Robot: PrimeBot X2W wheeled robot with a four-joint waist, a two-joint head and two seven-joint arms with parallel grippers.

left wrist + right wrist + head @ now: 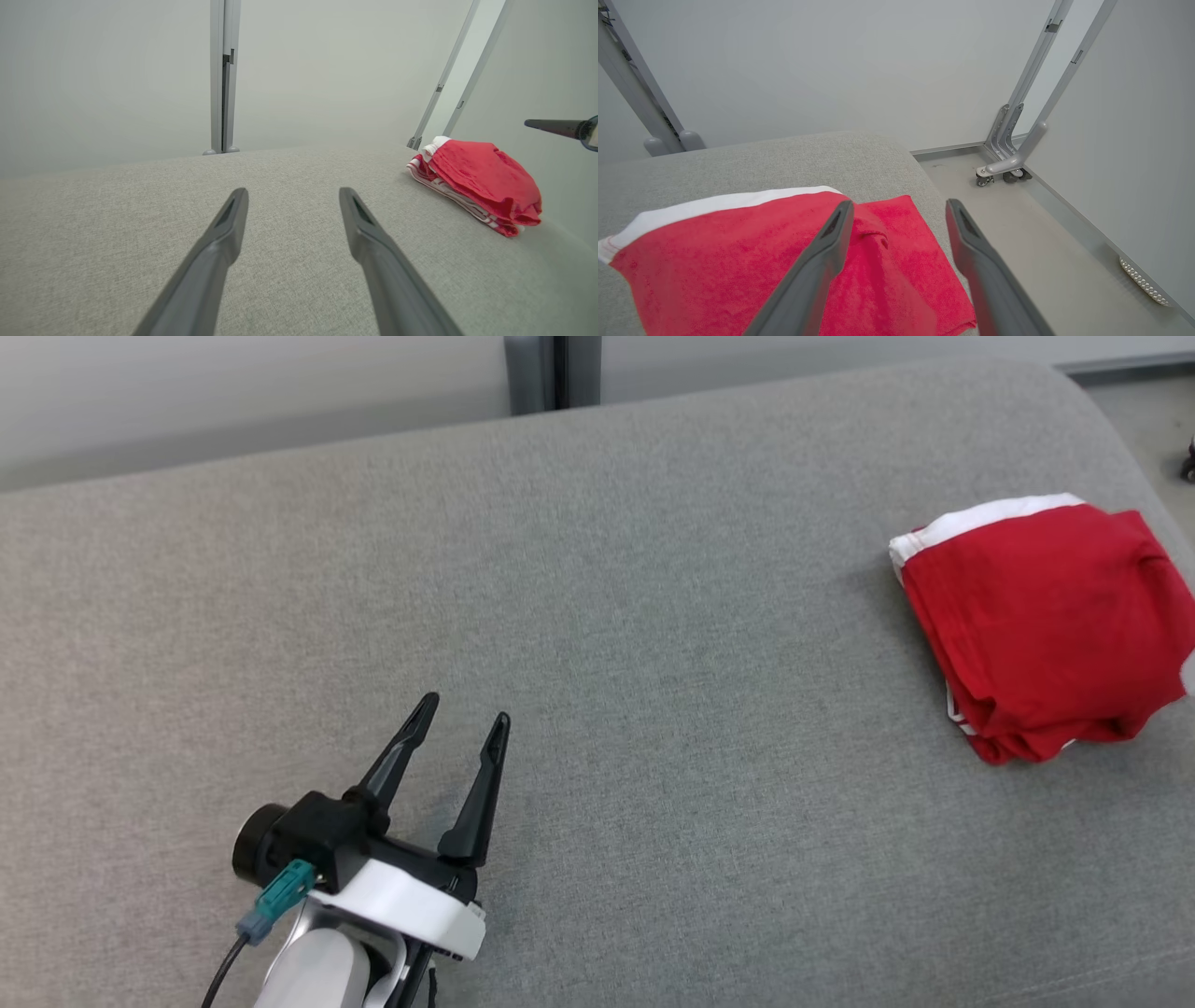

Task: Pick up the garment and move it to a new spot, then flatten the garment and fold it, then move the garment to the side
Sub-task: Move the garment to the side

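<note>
The garment [1046, 625] is a folded red bundle with a white band, lying near the right edge of the grey cushioned surface [597, 616]. In the left wrist view the garment [481, 177] sits far to the right. My left gripper [467, 709] hovers open and empty at the lower left, far from it, and the left wrist view shows its gripper [293, 191] over bare fabric. My right gripper [900, 210] is open just above the garment [738, 252], with nothing between its fingers. One dark finger [551, 124] of it pokes in above the bundle.
The cushion's rounded right edge drops to a grey floor [1041, 252]. A wheeled metal stand foot [1001, 170] sits by the wall corner. A vertical metal post [223, 74] rises behind the cushion's far edge. Bare cushion lies between the left gripper and the garment.
</note>
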